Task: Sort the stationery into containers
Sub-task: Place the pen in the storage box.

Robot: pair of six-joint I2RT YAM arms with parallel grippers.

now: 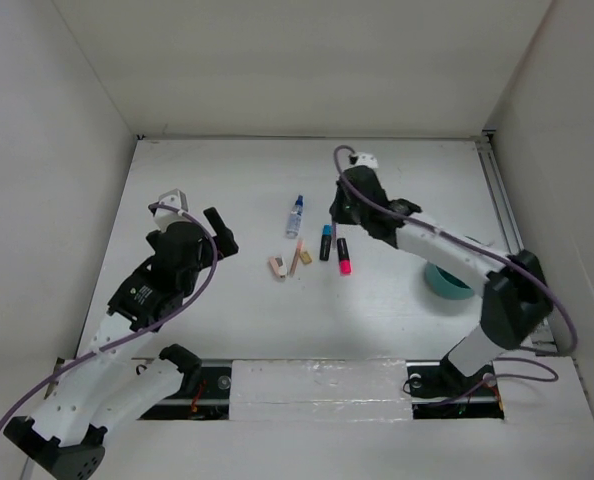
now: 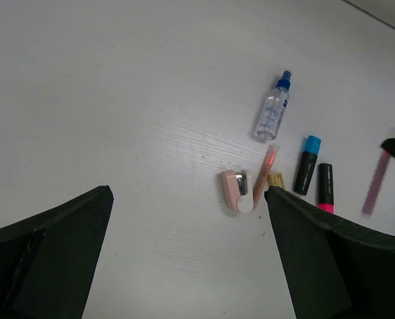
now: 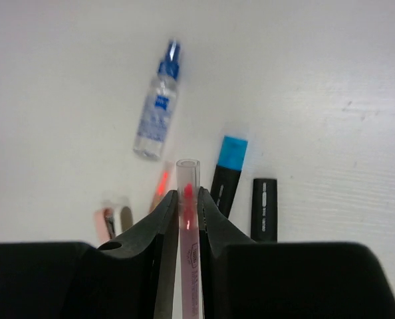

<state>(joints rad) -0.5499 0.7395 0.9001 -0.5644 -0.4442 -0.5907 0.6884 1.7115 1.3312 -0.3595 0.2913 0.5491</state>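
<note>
While the right tool (image 3: 187, 197) is clamping a pink pencil (image 3: 188, 174) lengthwise, the teal cup (image 1: 447, 290) is sitting to its near right, the left tool (image 2: 188, 193) gaping

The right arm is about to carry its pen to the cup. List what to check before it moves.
1. Right gripper shut on the pink pen: ok.
2. Pen lifted off the table: ok.
3. Teal cup opening free: cannot tell, the right arm covers most of it.
4. Left gripper open, holding nothing: ok.
</note>
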